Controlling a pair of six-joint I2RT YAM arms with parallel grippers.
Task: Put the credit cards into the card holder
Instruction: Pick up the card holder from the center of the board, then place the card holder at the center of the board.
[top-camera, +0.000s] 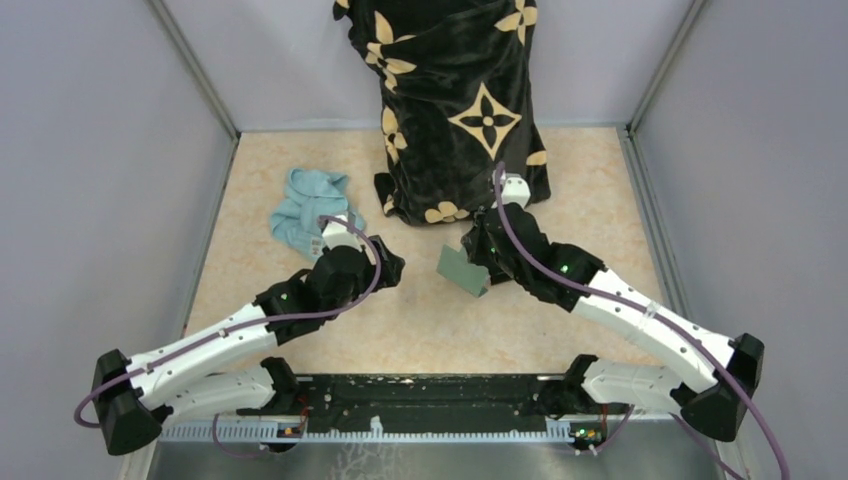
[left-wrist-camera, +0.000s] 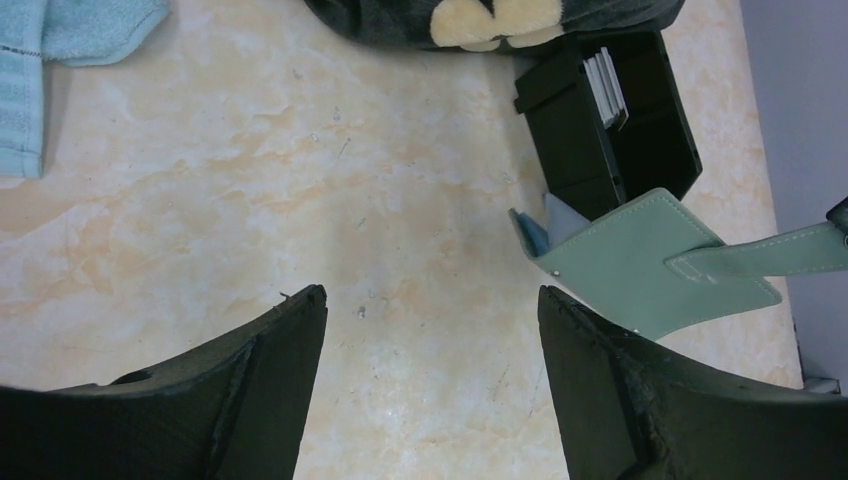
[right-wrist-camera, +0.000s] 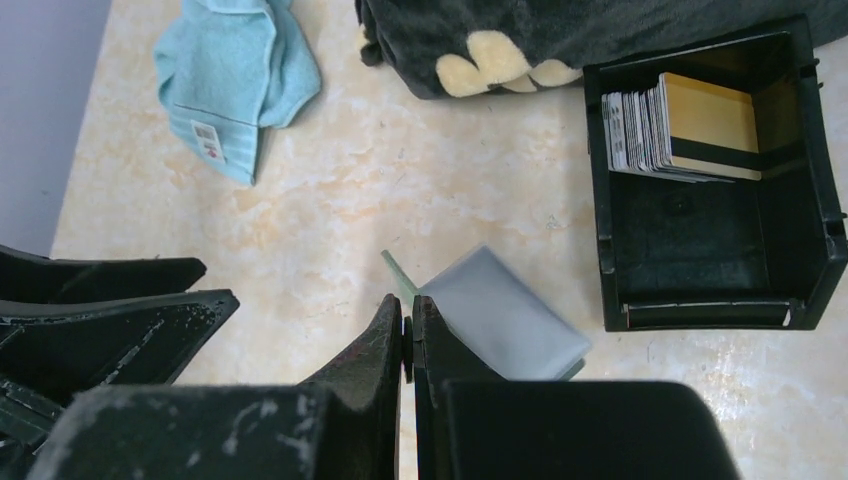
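Both arms reach toward mid-table. The left gripper (left-wrist-camera: 430, 300) hangs wide open and empty over the table (top-camera: 420, 330), and the right gripper (right-wrist-camera: 408, 318) pinches the card holder (left-wrist-camera: 640, 265).

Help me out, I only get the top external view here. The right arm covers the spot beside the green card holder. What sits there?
Observer: A black box, open on top, shows in the right wrist view.
Operator: Any cards in it?
Observer: Yes, credit cards stand on edge in a row at one end, with a tan-orange one at the end of the row.
Operator: How is the holder held?
Observer: The right hand is shut on the end of the card holder's strap.
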